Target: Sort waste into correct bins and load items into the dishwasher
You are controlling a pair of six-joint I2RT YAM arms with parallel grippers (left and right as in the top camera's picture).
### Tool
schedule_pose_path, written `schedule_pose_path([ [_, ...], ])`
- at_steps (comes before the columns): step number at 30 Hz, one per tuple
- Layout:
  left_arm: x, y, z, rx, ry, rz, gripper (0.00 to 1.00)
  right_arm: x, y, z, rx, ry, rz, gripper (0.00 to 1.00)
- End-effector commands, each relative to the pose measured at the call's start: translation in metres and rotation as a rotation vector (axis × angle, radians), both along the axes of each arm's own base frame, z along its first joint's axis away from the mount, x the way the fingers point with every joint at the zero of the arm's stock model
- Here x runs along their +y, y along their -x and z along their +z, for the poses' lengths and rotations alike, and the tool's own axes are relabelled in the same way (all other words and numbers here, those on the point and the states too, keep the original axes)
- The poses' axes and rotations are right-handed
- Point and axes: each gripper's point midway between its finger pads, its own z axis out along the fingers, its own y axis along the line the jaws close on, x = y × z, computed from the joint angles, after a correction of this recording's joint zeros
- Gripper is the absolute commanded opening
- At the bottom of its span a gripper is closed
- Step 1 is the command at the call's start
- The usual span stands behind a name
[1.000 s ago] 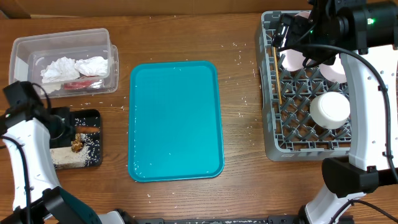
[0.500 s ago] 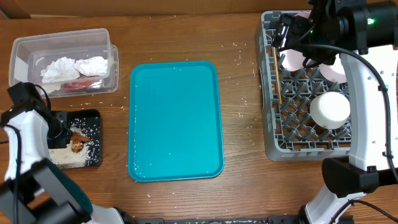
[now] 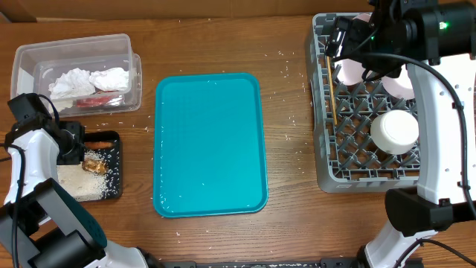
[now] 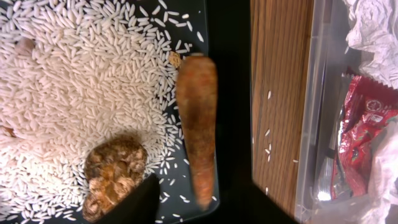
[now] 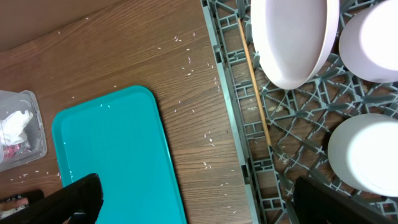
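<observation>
The black tray (image 3: 115, 138) at the left holds white rice (image 4: 74, 81), an orange carrot (image 4: 198, 118) and a brown lump (image 4: 115, 171). My left gripper (image 4: 186, 202) is open low over this tray, its fingers either side of the carrot's tip; it also shows in the overhead view (image 3: 74, 145). The clear tub (image 3: 22, 63) holds crumpled tissues (image 3: 89, 78) and a red wrapper (image 4: 367, 130). The grey dish rack (image 3: 321, 149) holds pale plates (image 5: 295, 37), an upturned bowl (image 3: 394, 130) and a wooden stick (image 3: 329, 89). My right gripper (image 5: 208, 199) is open and empty above the rack's left edge.
A large teal tray (image 3: 208, 145) lies in the middle of the wooden table. Loose rice grains (image 3: 294, 119) are scattered on the wood between the teal tray and the rack. A narrow strip of table (image 4: 280, 93) separates the black tray from the clear tub.
My left arm has moved lower over the black tray. The carrot and brown lump now lie a little farther back in the tray. The right arm has not moved.
</observation>
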Motion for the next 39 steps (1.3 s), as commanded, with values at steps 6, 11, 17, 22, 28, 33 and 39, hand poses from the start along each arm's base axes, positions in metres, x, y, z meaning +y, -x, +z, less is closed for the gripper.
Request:
schedule_pose_path([
  [6,-0.001,-0.008,0.012,-0.096,0.081,-0.049,0.65,0.000,0.000,0.004,-0.015,0.002,-0.001,1.00],
  [11,-0.023,-0.007,0.050,-0.225,0.207,-0.186,1.00,0.000,0.000,0.004,-0.015,0.002,-0.001,1.00],
  [17,-0.049,0.041,0.091,-0.210,0.247,-0.282,1.00,0.000,0.000,0.004,-0.015,0.002,-0.001,1.00],
  [22,-0.075,0.098,0.116,-0.090,0.186,-0.345,1.00,0.000,0.000,0.004,-0.015,0.002,-0.001,1.00],
  [28,-0.116,0.140,0.164,-0.163,0.054,-0.425,1.00,0.000,0.000,0.004,-0.015,0.002,-0.001,1.00],
  [33,-0.152,0.180,0.176,-0.163,0.056,-0.393,1.00,0.000,0.000,0.004,-0.015,0.002,-0.001,1.00],
  [39,-0.166,0.198,0.181,-0.181,0.008,-0.393,1.00,0.000,0.000,0.004,-0.015,0.002,-0.001,1.00],
])
